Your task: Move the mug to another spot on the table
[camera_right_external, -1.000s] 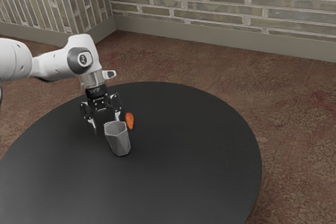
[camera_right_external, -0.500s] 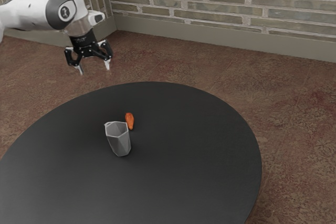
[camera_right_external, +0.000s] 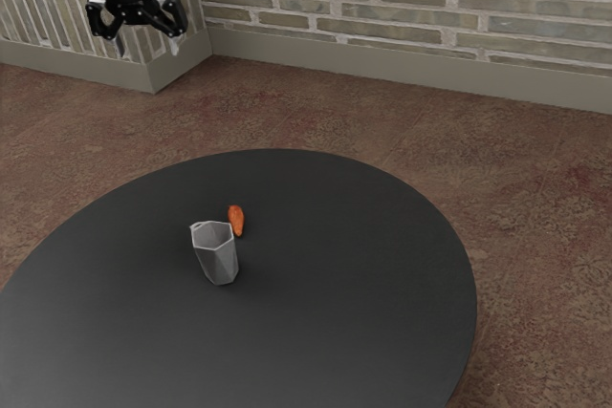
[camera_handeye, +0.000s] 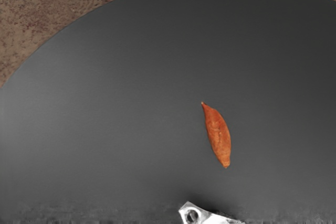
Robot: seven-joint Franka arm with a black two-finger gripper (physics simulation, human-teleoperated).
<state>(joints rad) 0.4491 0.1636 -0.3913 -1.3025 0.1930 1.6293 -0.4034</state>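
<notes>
Exterior view, nearest first: the round black worktop [camera_right_external: 363, 265] carries the mug [camera_right_external: 215, 253], a grey faceted vessel standing upright toward the exterior view's left of centre, mouth up, with nothing touching it. Just behind it, near but apart, lies a small orange tapered item [camera_right_external: 236, 220]. The wrist view looks down on that same item [camera_handeye: 217, 134], lying flat on the dark surface. Beyond the worktop are brown floor and a brick wall [camera_right_external: 402, 7]. Whether the mug's present spot is its final one cannot be established from these views. My judgement is that the step in hand is a retreat, up and away from the mug. If the move is outstanding, a grasp would be done well by descending vertically over the mug and aligning the fingers across two opposite flat facets or over one wall of the rim. Fingers should stay clear of the orange item on the far side so it is not nudged. The lift should be high enough to clear that item, and the open area toward the exterior view's right suits the set-down. The end effector [camera_right_external: 145, 40] hangs high at the exterior view's upper left, well apart from the mug. Its fingers are spread wide, gripping nothing and touching nothing.
</notes>
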